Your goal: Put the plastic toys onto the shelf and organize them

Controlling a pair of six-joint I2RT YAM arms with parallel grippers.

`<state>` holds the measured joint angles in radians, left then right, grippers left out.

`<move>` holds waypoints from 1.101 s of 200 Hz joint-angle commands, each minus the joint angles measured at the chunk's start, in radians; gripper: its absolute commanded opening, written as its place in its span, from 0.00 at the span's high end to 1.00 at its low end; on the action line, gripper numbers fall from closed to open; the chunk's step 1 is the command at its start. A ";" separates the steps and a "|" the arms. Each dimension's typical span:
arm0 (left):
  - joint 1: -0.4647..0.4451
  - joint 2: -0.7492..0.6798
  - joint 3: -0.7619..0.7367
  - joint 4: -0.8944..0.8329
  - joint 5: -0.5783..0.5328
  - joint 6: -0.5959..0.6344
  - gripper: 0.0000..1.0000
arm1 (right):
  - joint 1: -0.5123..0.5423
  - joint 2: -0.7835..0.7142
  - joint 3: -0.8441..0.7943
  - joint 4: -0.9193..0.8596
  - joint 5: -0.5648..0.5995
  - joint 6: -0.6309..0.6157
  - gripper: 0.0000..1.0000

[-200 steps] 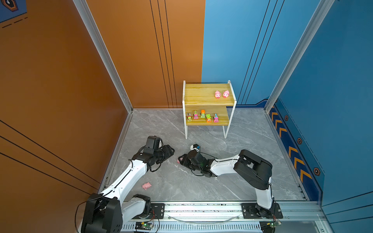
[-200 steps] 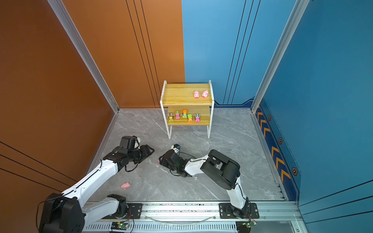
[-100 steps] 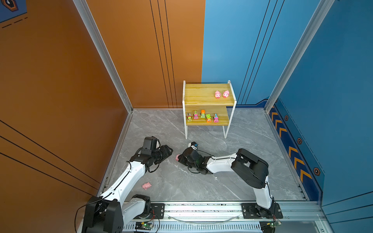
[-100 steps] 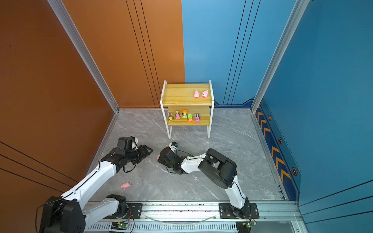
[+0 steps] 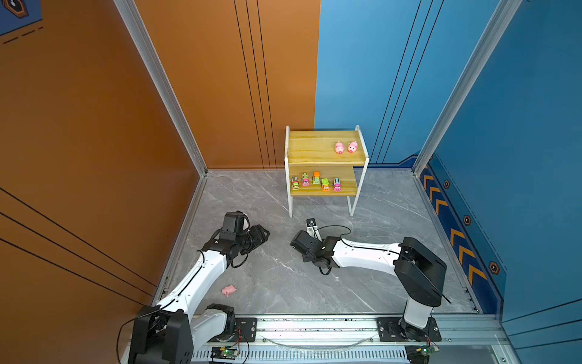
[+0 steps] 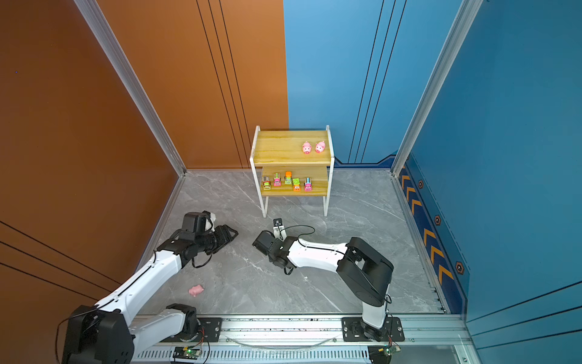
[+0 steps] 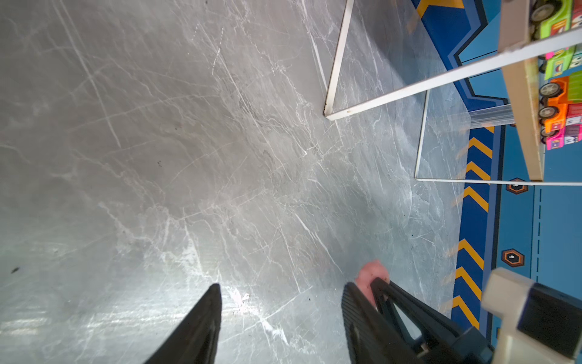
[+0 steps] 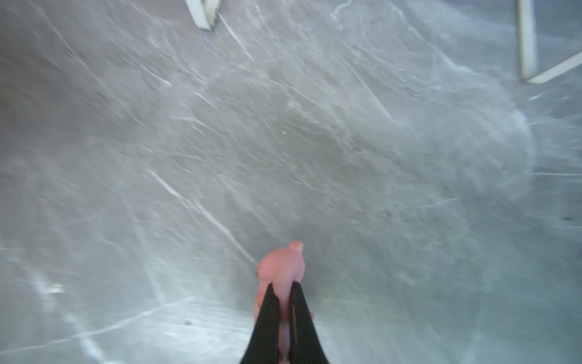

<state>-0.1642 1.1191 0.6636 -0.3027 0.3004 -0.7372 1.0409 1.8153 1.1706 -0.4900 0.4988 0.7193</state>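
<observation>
Two pigs are off the shelf (image 5: 326,189) and seven toys are on it. Starting at the left: one stray pig (image 5: 229,290) lies on the grey floor, well short of the shelf and beside the left arm. The left gripper (image 7: 280,318) hangs low in front of the shelf's left leg, its jaws parted about halfway with nothing between them. Next across, the right gripper (image 8: 285,302) is pinched tight on a pink pig (image 8: 283,268), just in front of the shelf. Up on the shelf, five trucks (image 5: 316,182) line the lower board, and two pigs (image 5: 345,147) sit at the right end of the upper board. So this looks like the carry stage: the next move calls for lifting that pig up to the upper board, beside its mates.
</observation>
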 commanded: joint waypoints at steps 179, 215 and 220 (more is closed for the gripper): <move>0.023 0.007 0.013 0.021 0.040 0.030 0.38 | 0.042 0.132 0.127 -0.117 -0.091 -0.076 0.56; 0.028 0.000 0.011 0.022 0.041 0.030 0.38 | 0.047 0.048 0.076 -0.031 -0.118 -0.072 0.54; 0.028 0.001 0.010 0.022 0.041 0.030 0.38 | 0.043 0.024 0.062 -0.016 -0.120 -0.069 0.54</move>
<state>-0.1474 1.1355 0.6750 -0.2947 0.3191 -0.7227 1.0832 1.9526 1.2755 -0.5865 0.4232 0.6182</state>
